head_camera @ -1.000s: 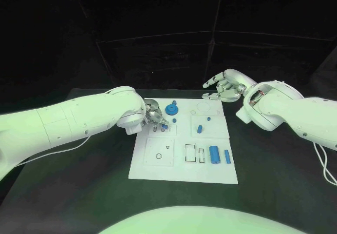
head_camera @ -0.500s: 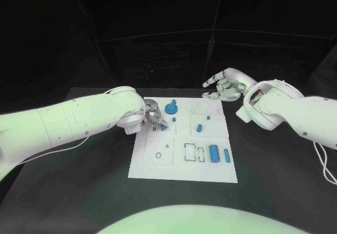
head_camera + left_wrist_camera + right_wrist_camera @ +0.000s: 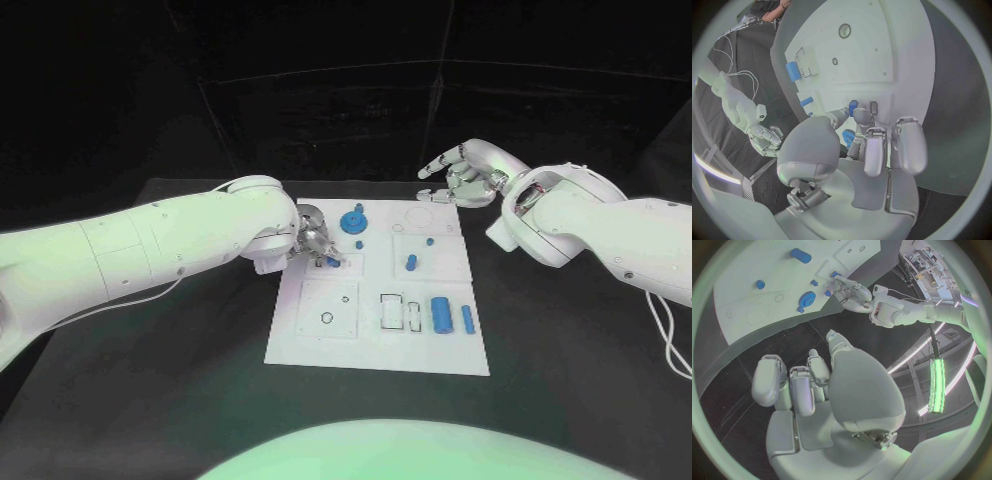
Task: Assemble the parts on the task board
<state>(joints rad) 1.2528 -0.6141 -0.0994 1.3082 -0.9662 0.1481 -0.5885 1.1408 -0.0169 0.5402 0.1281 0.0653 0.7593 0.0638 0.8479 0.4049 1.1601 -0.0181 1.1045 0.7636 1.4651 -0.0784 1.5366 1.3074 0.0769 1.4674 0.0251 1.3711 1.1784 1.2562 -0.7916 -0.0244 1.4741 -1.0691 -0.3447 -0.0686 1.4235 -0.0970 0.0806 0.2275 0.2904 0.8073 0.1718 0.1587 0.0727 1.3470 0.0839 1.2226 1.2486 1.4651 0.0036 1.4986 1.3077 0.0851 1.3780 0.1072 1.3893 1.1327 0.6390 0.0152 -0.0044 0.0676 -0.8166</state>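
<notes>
Small blue part point(image 3: 333, 261) pinched at the fingertips of the left hand point(image 3: 313, 240), low over the task board point(image 3: 378, 345) near its left edge, toward the far half. In the left wrist view, the same blue part point(image 3: 852, 107) caught between thumb and a fingertip point(image 3: 859, 116), touching both, right beside a dark slot in the white plate; remaining fingers extended alongside, slightly curled, holding nothing else. A second glimpse of blue point(image 3: 848, 135) tucked lower between those fingers, too hidden to identify.

Elsewhere on the board: round blue gear-shaped part point(image 3: 355, 223) near the far edge, just beyond the left hand; short blue peg point(image 3: 410, 264) around the middle; small blue stub point(image 3: 428, 241) a little farther back; blue cylinder point(image 3: 440, 315) and slimmer blue pin point(image 3: 466, 320) side by side near the right edge, next to two black-outlined rectangular recesses point(image 3: 392, 312).

Right hand point(image 3: 459, 172) raised off the board beyond its far right corner, above the black table point(image 3: 173, 400), fingers loosely curled and apart, nothing in its grasp; confirmed empty in the right wrist view point(image 3: 811, 382).
</notes>
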